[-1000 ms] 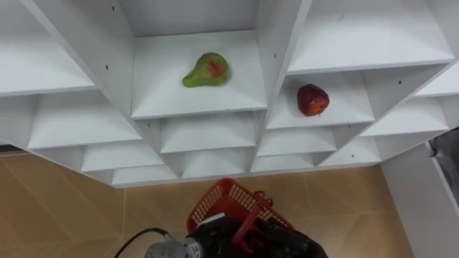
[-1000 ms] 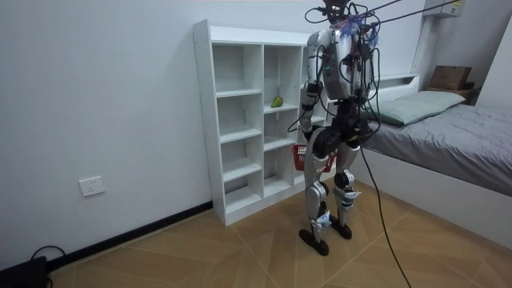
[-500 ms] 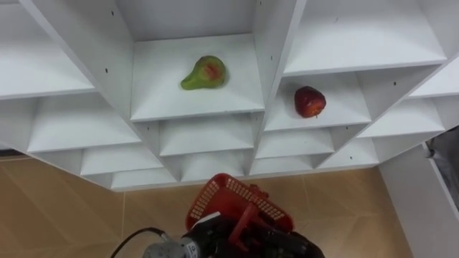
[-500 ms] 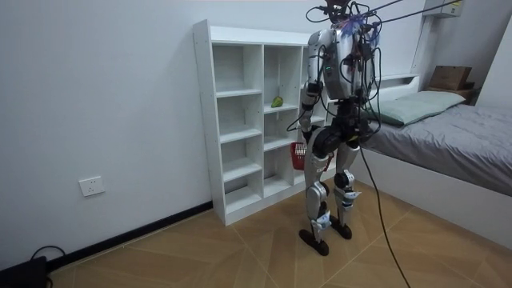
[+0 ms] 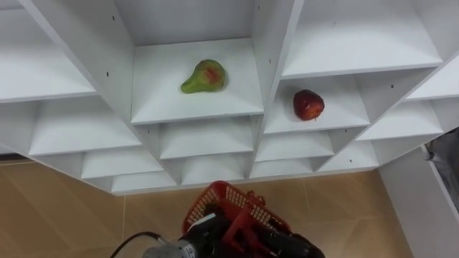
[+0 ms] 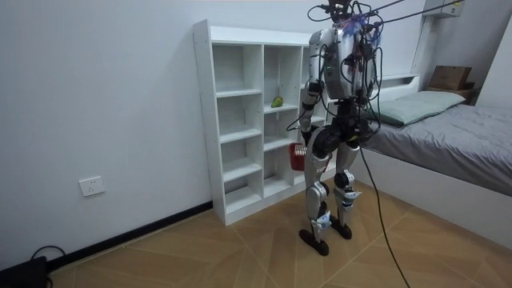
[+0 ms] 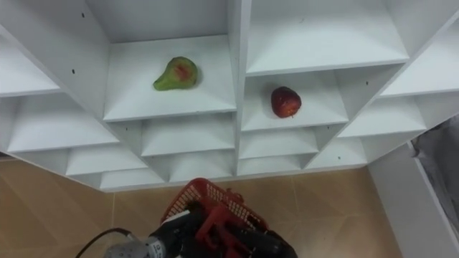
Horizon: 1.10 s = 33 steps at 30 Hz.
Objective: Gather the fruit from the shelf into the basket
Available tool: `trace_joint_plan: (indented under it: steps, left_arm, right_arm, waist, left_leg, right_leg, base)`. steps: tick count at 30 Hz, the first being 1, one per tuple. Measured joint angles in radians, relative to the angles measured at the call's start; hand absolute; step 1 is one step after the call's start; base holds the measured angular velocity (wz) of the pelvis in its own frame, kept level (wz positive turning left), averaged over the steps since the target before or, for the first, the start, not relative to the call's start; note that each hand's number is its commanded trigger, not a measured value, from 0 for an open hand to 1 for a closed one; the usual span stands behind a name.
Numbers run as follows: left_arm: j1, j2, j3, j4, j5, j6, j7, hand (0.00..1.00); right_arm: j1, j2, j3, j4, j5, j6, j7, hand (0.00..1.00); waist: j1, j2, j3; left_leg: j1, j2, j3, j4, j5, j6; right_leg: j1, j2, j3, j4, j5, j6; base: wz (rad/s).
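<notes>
The pear lies on a closet shelf — the apple in the next bay right. Left hand is curled round the handle of the basket — low, in front of the shelves.

White closet, viewed from above. Green pear lies on its side on a middle-column shelf. Red apple sits in the next compartment right, well apart. At the bottom edge, left hand grips the red basket handle over wood floor.

Home bedroom: bed, white shelf unit.
</notes>
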Motion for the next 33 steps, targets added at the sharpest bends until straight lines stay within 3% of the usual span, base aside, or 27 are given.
trace_joint_plan:
  steps: [7,18,22,33]
  left_arm:
    - [0.023,0.001,0.005,0.009,0.018,0.000,0.027,1.00]
    - [0.030,-0.009,0.034,0.073,0.045,-0.001,0.063,1.00]
    - [0.035,-0.009,0.042,0.088,0.043,-0.002,0.084,1.00]
    - [0.052,-0.002,0.099,0.148,0.032,-0.046,0.124,1.00]
  right_arm:
    - [0.027,-0.007,-0.002,-0.047,0.003,0.000,-0.008,0.00]
    - [0.036,-0.011,0.000,-0.077,0.003,0.001,-0.009,0.00]
    - [0.042,-0.011,0.000,-0.094,-0.005,0.002,-0.011,0.00]
    - [0.040,-0.013,-0.003,-0.106,-0.227,-0.006,-0.002,0.00]
  waist:
    - [0.000,0.011,-0.0022]
    - [0.000,0.010,-0.0012]
    - [0.000,0.004,0.0028]
    - [0.002,0.003,0.0050]
  left_leg:
    - [0.015,-0.001,0.002,-0.018,0.002,-0.001]
    - [0.019,0.000,0.022,-0.028,0.004,0.000]
    - [0.021,0.000,0.022,-0.029,0.004,0.000]
    - [0.027,0.006,0.017,-0.033,0.004,0.000]
  right_leg:
    - [0.007,0.000,0.005,0.001,0.000,0.000]
    - [-0.003,-0.002,0.026,0.001,0.000,0.001]
    - [-0.002,-0.003,0.022,-0.001,-0.001,0.001]
    - [0.025,0.000,0.000,-0.033,0.006,0.000]
  base:
    - [-0.01]
    - [-0.04]
    - [0.00]
    - [0.02]
